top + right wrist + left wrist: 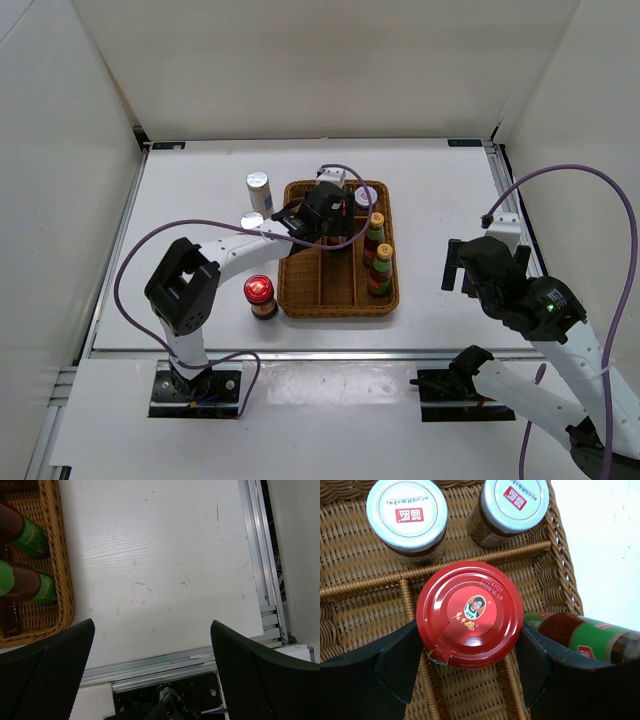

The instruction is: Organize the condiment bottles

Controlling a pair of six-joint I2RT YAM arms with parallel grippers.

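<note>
My left gripper (470, 647) is opening around a red-lidded jar (470, 614), fingers (400, 660) against both sides of its lid, over a divider of the wicker tray (360, 575). Two grey-lilac-lidded jars (407, 512) (512, 502) stand in the far compartments. A sauce bottle (590, 637) lies just right of the jar. In the top view the left gripper (328, 222) is over the tray (300, 290). Two sauce bottles (375, 232) (381, 265) stand in its right side. A second red-lidded jar (259, 293) and two white shakers (259, 183) (253, 220) stand on the table left of it. My right gripper (468, 266) is open and empty.
The right wrist view shows its gripper (152, 630) over bare table right of the tray's rim (62, 580), with the two sauce bottles (25, 532) at the left and the table's metal edge rail (260, 555) at the right. White walls enclose the table.
</note>
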